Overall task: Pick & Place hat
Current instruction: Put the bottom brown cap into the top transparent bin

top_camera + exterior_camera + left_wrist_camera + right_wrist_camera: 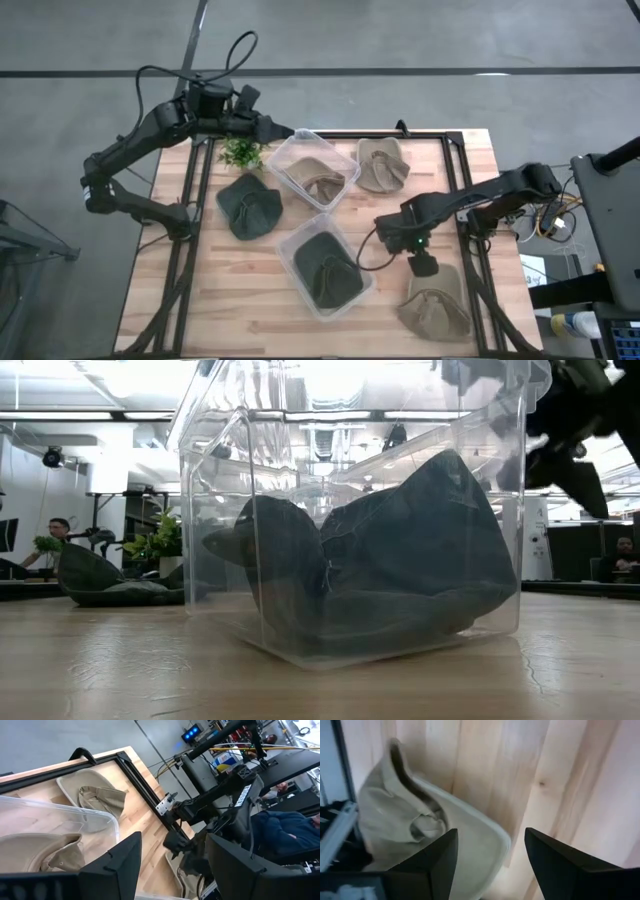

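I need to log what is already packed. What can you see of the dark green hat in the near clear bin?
The dark green hat is soft cloth, crumpled and folded on itself, with its brim to one side in the low view. It lies inside the clear plastic bin on the wooden table, resting on the bin's floor and filling most of it. No gripper touches it; the right gripper is beside the bin, above a tan hat.

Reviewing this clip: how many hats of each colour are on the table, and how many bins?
Dark green hats: 2, one loose, one in the near bin
Tan hats: 3, one in the far bin, two loose
Clear bins: 2
Total: 7
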Robot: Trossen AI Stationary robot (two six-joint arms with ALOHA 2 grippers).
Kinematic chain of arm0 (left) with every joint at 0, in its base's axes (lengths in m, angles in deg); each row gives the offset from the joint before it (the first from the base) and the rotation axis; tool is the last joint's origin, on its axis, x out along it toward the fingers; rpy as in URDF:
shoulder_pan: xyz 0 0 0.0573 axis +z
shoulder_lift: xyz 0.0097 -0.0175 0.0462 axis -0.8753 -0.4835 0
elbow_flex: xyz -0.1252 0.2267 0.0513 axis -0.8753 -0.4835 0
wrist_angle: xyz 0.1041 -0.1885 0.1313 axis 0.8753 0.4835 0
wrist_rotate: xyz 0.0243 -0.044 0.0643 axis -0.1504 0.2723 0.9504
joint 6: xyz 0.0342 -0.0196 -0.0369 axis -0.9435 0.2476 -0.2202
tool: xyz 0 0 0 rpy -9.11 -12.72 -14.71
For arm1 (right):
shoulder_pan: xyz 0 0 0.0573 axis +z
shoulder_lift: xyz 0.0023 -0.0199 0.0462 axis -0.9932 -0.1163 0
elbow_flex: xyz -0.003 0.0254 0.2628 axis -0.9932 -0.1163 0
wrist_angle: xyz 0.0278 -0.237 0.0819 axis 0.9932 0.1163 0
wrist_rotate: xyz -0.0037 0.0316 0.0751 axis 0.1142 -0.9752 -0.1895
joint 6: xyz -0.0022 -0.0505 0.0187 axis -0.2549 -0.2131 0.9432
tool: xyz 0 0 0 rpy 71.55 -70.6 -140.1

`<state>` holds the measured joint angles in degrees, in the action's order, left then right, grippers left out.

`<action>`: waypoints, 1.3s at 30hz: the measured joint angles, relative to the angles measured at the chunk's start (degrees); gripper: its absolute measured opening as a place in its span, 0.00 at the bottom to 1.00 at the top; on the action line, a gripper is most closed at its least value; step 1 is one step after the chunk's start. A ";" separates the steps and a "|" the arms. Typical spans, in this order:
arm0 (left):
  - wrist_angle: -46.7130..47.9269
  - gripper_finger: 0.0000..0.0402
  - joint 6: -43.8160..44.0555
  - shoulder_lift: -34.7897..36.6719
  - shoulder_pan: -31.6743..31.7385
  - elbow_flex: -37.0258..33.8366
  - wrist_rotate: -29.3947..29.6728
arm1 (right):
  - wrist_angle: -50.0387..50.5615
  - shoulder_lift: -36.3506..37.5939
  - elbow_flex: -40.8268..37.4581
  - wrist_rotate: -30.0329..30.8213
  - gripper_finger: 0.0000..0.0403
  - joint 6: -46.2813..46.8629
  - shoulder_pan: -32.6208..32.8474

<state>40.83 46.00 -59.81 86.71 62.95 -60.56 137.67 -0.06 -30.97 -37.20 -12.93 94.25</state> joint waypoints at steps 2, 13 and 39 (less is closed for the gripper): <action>-0.55 0.53 0.01 0.00 0.00 0.00 0.01 | -1.77 0.00 -1.96 -0.01 0.56 -1.72 0.34; -2.33 0.53 0.38 0.00 0.00 0.00 0.02 | -8.69 0.02 -11.29 -0.45 0.56 -9.88 0.97; -2.78 0.53 1.65 -0.04 0.01 -0.04 0.32 | -6.53 -5.39 -12.87 -4.61 0.04 -11.10 2.89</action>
<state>38.05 47.65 -59.85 86.72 62.91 -60.23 131.14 -5.45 -43.84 -41.82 -24.03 97.14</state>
